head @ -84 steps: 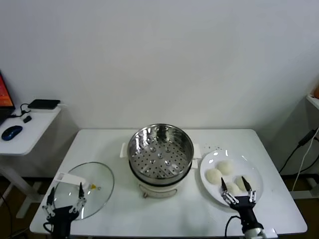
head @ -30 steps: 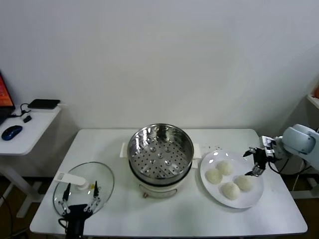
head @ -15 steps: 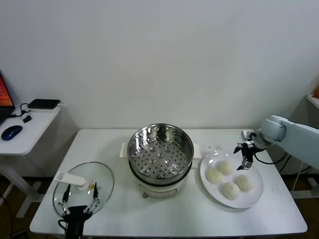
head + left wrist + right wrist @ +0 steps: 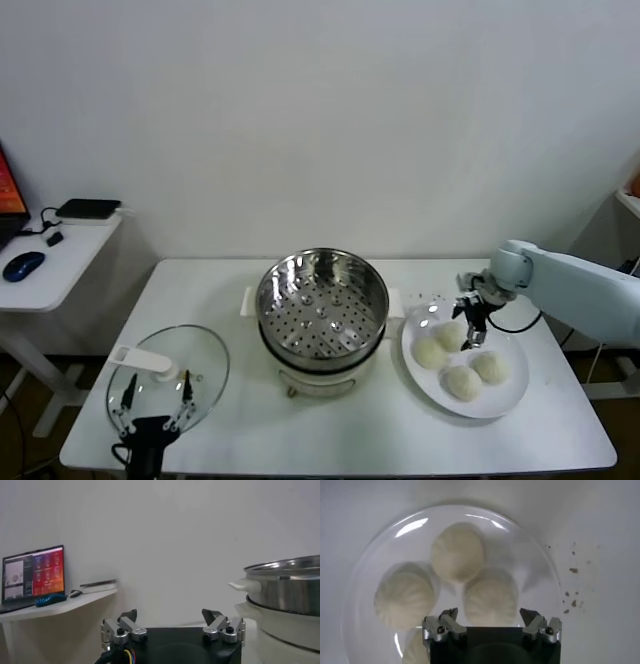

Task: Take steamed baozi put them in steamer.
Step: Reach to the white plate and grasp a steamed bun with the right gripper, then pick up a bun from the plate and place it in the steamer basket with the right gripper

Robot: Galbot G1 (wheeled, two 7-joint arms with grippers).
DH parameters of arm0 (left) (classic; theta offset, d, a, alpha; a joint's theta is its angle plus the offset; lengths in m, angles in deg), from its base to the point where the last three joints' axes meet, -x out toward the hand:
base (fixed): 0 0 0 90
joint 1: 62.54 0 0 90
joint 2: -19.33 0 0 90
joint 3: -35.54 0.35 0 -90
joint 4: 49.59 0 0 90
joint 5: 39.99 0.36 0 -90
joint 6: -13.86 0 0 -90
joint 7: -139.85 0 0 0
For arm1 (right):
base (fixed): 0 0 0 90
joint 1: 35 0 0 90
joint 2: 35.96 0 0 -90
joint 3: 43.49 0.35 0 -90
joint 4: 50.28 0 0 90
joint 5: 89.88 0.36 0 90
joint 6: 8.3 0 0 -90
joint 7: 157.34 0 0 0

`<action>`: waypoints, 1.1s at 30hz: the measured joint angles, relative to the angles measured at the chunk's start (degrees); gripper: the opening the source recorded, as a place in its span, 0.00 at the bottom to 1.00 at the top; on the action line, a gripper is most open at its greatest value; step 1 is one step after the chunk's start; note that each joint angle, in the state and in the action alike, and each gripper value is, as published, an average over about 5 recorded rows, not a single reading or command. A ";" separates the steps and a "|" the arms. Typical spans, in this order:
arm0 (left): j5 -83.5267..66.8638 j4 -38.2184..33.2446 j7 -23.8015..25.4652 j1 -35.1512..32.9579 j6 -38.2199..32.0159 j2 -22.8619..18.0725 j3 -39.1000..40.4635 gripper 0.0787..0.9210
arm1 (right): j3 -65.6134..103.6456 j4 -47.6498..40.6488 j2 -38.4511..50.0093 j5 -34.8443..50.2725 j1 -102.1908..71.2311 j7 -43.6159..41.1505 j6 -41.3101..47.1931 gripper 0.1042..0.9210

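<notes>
Your right gripper (image 4: 471, 322) hangs over the white plate (image 4: 505, 400) w/ jaws spread wide, nothing held; in the wrist view the gripper (image 4: 490, 621) sits directly above one of the steamed baozi (image 4: 490, 596). All four steamed baozi (image 4: 462, 381) lie on the plate, right of the steamer (image 4: 322, 300), which sits mid-table w/ its perforated basket empty. Your left gripper (image 4: 155, 398) is parked at the table's near-left edge, over the glass lid (image 4: 200, 362), jaws open & empty. Laptop (image 4: 33, 573) screen on the side desk is lit, but text is too small to read; no labels legible elsewhere.
</notes>
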 measured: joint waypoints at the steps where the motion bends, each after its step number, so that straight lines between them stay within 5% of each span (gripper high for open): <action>1: -0.01 0.02 -0.01 0.03 0.00 0.02 -0.05 0.88 | -0.12 -0.16 -0.17 0.00 0.01 -0.13 -0.05 0.87; 11: -0.18 0.06 -0.10 0.09 -0.08 0.05 -0.34 0.88 | -1.16 -0.93 -0.79 -0.15 0.57 -1.04 -0.39 0.63; 33: 0.11 -0.04 -0.48 -0.19 -0.82 0.00 -0.65 0.88 | -11.94 8.86 -3.06 7.51 23.39 -4.52 -9.29 0.62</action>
